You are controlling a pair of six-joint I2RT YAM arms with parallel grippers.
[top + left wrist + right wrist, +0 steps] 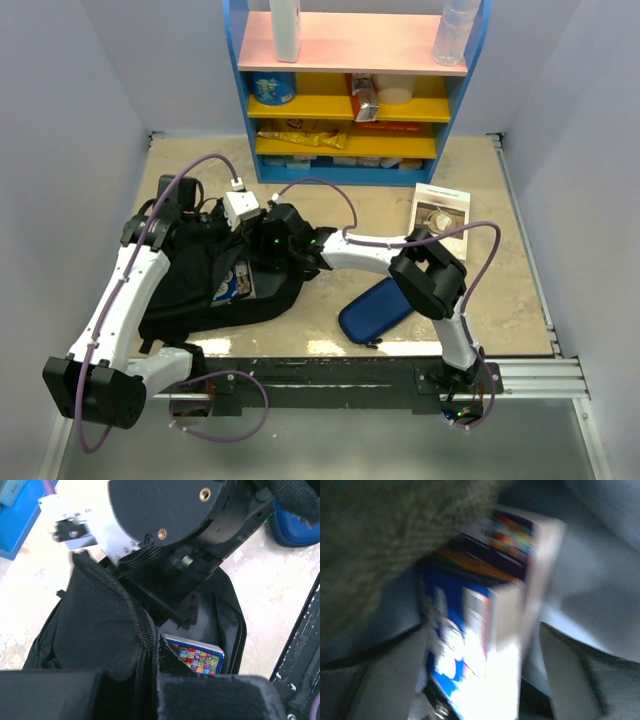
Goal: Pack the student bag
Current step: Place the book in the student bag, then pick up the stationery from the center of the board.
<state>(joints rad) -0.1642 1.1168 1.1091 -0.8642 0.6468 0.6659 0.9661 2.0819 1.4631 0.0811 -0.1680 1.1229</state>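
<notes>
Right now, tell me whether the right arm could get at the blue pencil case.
Probably yes. The pencil case lies uncovered beside the student bag, with nothing on it. The right gripper sits open in the bag's mouth, so it would have to back out first.

Top view evenly lit, right wrist blurred

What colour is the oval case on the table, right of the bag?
The case is dark blue, clearest in the top external view.
</notes>
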